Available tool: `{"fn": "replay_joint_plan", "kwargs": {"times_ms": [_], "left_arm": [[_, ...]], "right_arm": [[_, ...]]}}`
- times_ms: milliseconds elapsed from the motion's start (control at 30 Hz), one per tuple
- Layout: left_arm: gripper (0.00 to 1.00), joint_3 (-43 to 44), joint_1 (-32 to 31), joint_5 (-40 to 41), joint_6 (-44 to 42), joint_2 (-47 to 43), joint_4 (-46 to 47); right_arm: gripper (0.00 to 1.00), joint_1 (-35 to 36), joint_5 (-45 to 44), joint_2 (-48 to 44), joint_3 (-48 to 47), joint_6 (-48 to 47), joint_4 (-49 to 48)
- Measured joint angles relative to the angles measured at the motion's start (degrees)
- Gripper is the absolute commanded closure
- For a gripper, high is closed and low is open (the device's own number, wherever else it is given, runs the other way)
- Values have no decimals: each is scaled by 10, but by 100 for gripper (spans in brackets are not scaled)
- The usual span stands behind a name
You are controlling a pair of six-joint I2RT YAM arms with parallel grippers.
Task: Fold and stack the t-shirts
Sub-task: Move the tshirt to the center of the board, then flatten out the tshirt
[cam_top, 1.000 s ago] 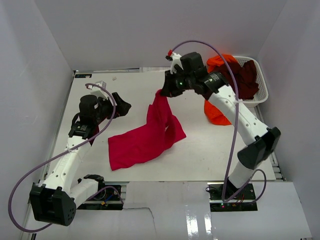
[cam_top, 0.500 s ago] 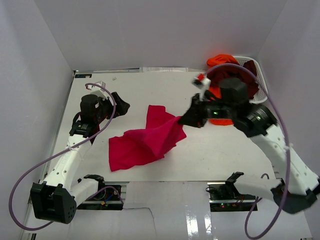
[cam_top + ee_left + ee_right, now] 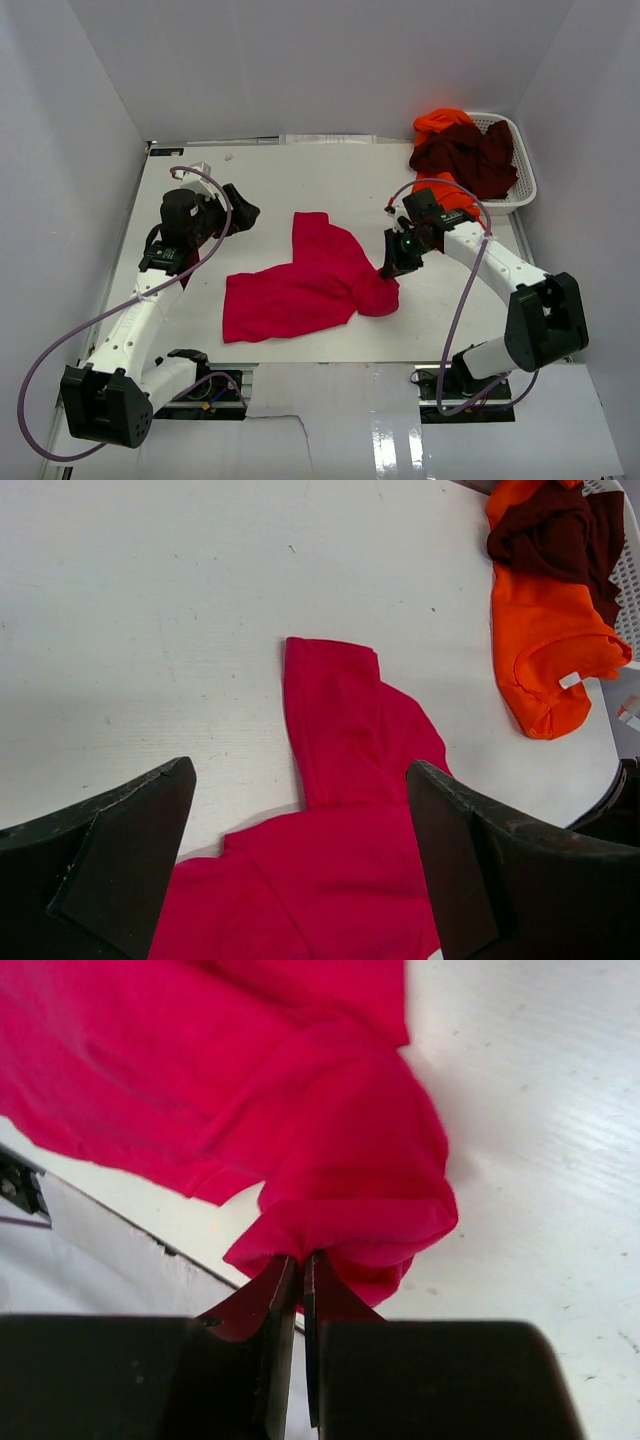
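My right claw (image 3: 298, 1265) is pinched shut on the bunched near-right corner of the crimson t-shirt (image 3: 300, 285); its long axis runs leftward from my grip. My left claw (image 3: 238, 212), wide and empty, hovers off its far-left side. Only the left wrist view shows the label (image 3: 570, 680) on the orange t-shirt (image 3: 540, 630) beyond it.

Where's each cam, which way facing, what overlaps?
Top external: high behind the bases, facing down at the table; left arm, right arm show.
Left wrist: faces across the red tee toward the orange tee; open left tool at bottom.
Right wrist: close on the red tee's bunched edge; right tool shut on it.
Shared: red tee in all three.
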State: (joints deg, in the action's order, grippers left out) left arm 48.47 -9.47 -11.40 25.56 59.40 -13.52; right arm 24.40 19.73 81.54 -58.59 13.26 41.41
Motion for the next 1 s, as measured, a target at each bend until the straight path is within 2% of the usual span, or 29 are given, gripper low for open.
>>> {"fn": "replay_joint_plan", "kwargs": {"times_ms": [100,267,367,467,500,533,567,600,633,800,1000], "left_arm": [[2,0,0,0,0,0,0],[2,0,0,-2,0,0,0],[2,0,0,-2,0,0,0],[2,0,0,-2,0,0,0],[2,0,0,-2,0,0,0],[2,0,0,-2,0,0,0],[2,0,0,-3,0,0,0],[2,0,0,-3,0,0,0],[2,0,0,-4,0,0,0],[2,0,0,-8,0,0,0],[2,0,0,-12,0,0,0]], "right_arm": [[92,-15,-10,16,-6,1,-20],[92,-51,15,37,-79,7,-49],[92,-103,23,34,-98,24,-76],[90,-160,-13,33,-85,31,-88],[71,-171,-28,33,-73,31,-89],[58,-177,-41,34,-61,34,-85],[42,-177,-52,36,-50,32,-83],[6,-175,-62,38,-36,30,-79],[10,-172,-70,39,-26,32,-76],[10,-156,-120,15,21,19,-58],[8,-86,-192,-85,38,25,-23]]}}
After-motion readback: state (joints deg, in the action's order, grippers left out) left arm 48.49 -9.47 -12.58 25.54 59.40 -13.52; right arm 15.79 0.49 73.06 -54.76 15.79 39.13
